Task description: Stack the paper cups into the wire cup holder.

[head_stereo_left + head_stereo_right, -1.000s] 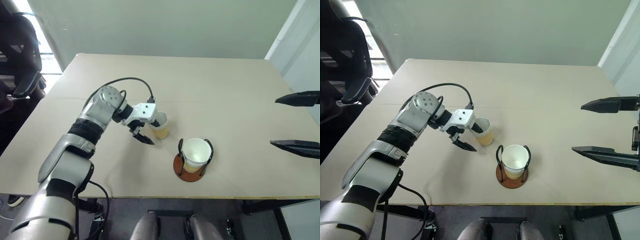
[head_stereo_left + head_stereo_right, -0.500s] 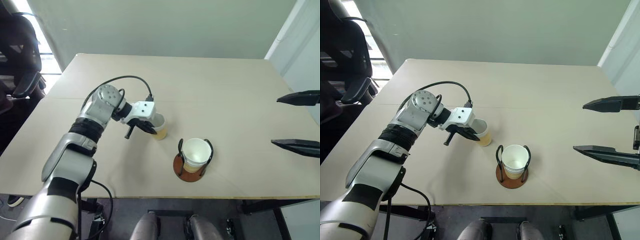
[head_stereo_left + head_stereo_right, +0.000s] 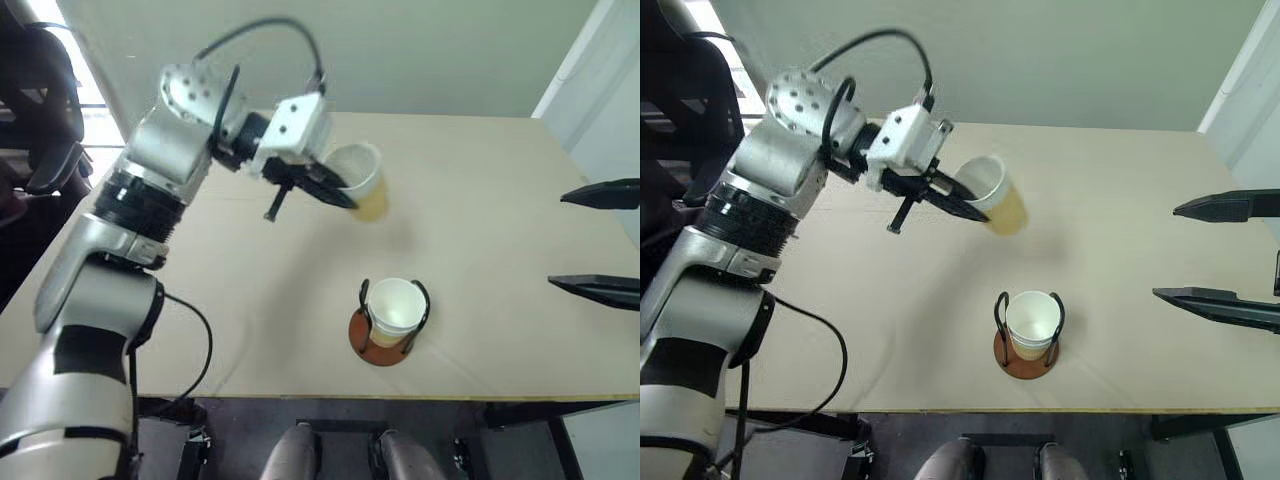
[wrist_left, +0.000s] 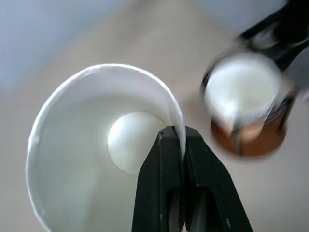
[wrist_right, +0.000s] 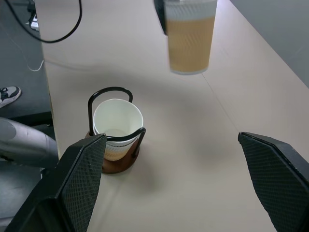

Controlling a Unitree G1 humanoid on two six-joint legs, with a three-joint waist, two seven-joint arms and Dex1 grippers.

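**One Cup Up in the Air, Two in the Holder**

The left fingers [image 4: 177, 145] were pinched tight on the rim of a paper cup [image 3: 362, 180]. One finger was inside the cup and one was outside. The cup hung in the air above the surface [image 3: 480, 200], not touching it. It was tipped, with its open white mouth turned toward the left arm and its yellow-tan bottom pointing away.

The wire cup holder [image 3: 1028, 352] stood on the surface near the front edge, below the lifted cup and well apart from it. Its round brown base lay flat, and its two black wire loops stood up on either side. Stacked cups [image 3: 1032, 318] sat upright between the loops, open end up.

The right fingers [image 3: 598, 240] were spread wide apart at the right side, above the surface, with nothing between them.
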